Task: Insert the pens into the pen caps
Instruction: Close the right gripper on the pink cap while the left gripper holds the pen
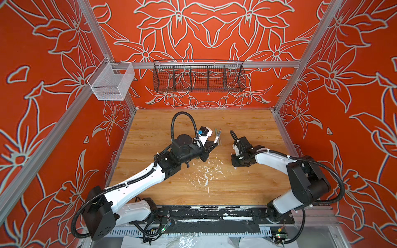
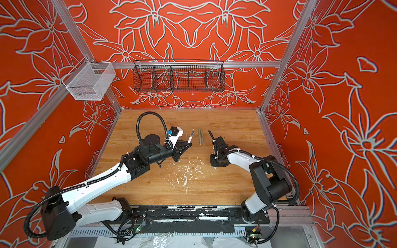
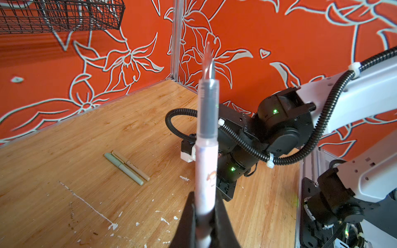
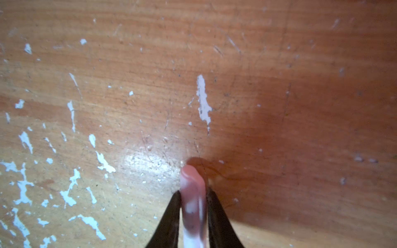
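Pink is the colour in play. The left gripper point(image 3: 205, 214) is clamped tight on the lower barrel of the pink pen point(image 3: 207, 150), uncapped and held off the table point(image 4: 279, 75). In a top view its long axis runs from 6 to about 1 o'clock, dark tip leading and raised.

Over at 4 o'clock from it, the right gripper point(image 4: 193, 192) points down, fingers pressed against both sides of the pink cap point(image 4: 191, 178). The cap stands roughly upright with its end at the wood; which end is open, I cannot tell.

Done, I'd judge: the light green pen point(image 3: 123, 168) and tan pen point(image 3: 131, 165) lie capped, touching side by side along 12 to 6. Pink is unjoined, and a dark green pen is nowhere in sight.
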You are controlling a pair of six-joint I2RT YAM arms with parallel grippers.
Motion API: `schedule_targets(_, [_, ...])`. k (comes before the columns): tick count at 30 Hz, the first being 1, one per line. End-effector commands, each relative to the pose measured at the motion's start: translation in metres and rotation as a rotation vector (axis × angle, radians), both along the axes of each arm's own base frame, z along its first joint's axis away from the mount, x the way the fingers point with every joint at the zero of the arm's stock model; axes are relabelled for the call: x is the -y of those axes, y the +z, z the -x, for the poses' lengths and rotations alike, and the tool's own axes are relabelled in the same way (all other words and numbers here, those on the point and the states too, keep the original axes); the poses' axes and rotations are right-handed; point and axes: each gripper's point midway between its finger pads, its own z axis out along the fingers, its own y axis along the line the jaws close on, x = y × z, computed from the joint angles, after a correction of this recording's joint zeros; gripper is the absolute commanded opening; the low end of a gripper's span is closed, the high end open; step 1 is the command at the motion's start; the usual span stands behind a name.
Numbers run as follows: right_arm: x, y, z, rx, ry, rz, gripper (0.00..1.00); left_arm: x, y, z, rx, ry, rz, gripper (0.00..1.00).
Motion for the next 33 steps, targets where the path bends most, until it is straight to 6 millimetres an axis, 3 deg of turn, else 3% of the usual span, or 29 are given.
schedule_targets(1, [-0.003, -0.005, 0.000, -0.012, 0.021, 0.011, 0.24, 0.003, 0.006, 0.002, 0.021, -0.012, 0.002, 0.00])
schedule_targets(8, [-0.008, -0.002, 0.000, -0.003, 0.023, 0.010, 0.19, 0.002, 0.006, 0.002, 0.024, -0.008, 0.002, 0.00])
schedule_targets(14, [-0.013, 0.005, -0.001, 0.006, 0.032, -0.003, 0.26, 0.002, 0.005, 0.001, 0.019, -0.007, -0.001, 0.00])
schedule_targets(25, [-0.021, 0.014, -0.001, 0.018, 0.034, -0.032, 0.28, 0.002, 0.007, 0.002, 0.024, -0.006, -0.001, 0.00])
schedule_targets(33, [-0.023, 0.016, -0.001, 0.024, 0.046, -0.024, 0.20, 0.001, 0.006, 0.000, 0.021, 0.002, -0.006, 0.00])
